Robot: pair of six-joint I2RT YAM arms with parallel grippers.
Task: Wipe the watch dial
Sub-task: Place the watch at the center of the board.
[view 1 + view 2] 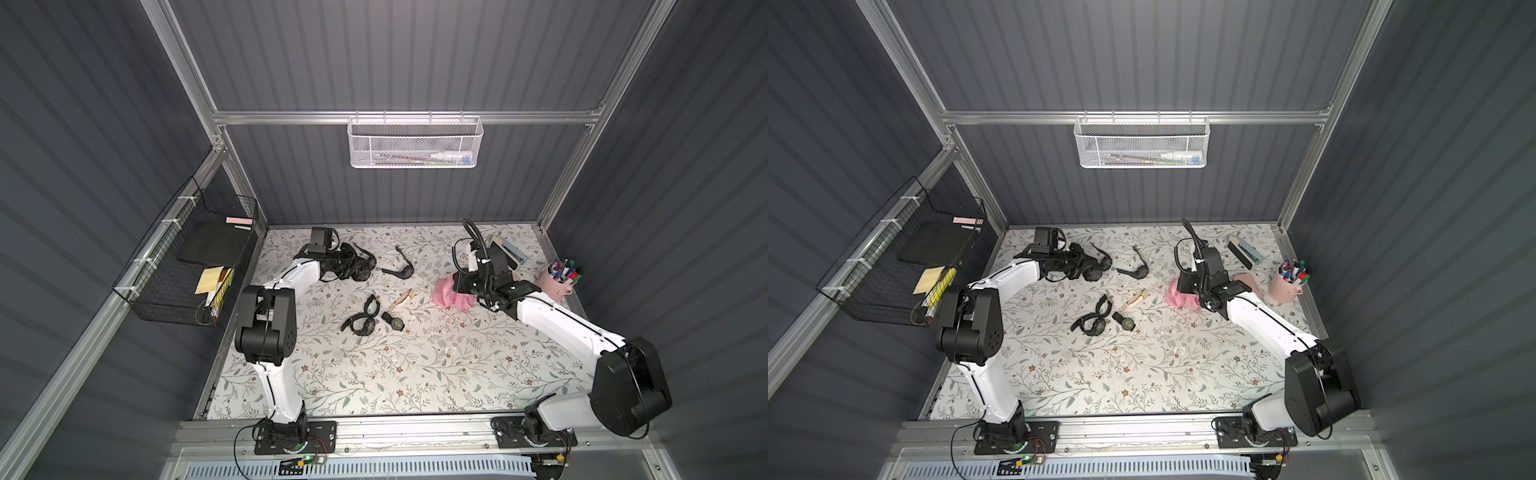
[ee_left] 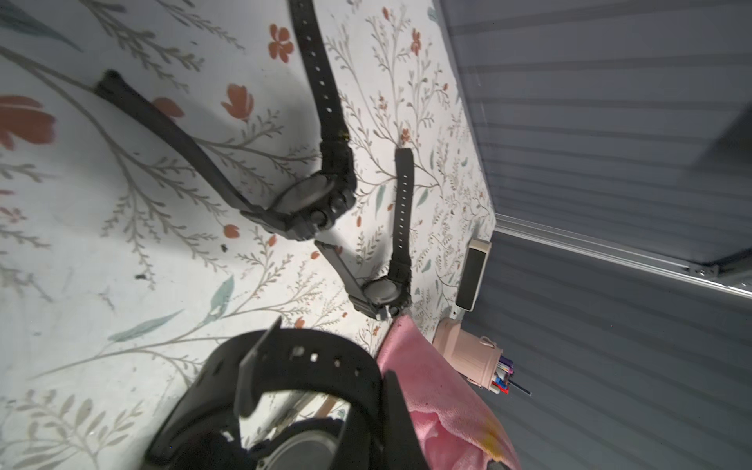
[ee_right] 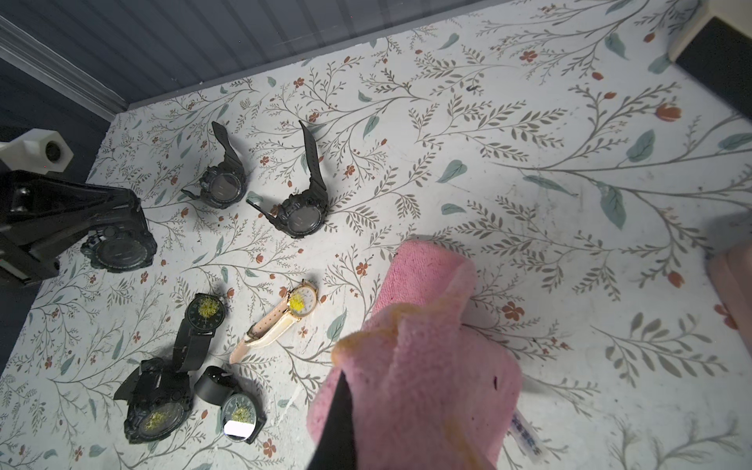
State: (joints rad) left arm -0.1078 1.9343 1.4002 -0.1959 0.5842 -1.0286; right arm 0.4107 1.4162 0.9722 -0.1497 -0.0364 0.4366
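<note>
Several watches (image 3: 301,215) on floral tabletop (image 1: 415,374) amid grey ribbed walls (image 1: 395,54)

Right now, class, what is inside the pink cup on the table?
Coloured markers and pens stand in the pink cup, their tops poking above its rim. Their lower ends and the cup's bottom are hidden by its wall.

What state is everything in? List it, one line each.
Left tool: shut on black digital watch, no yellow on its dial.
Right tool: shut on pink cloth.
Pink-strap watch: dial smeared yellow.
Black analog watch: dial smeared yellow.
Pen cup: upright, holding markers.
</note>
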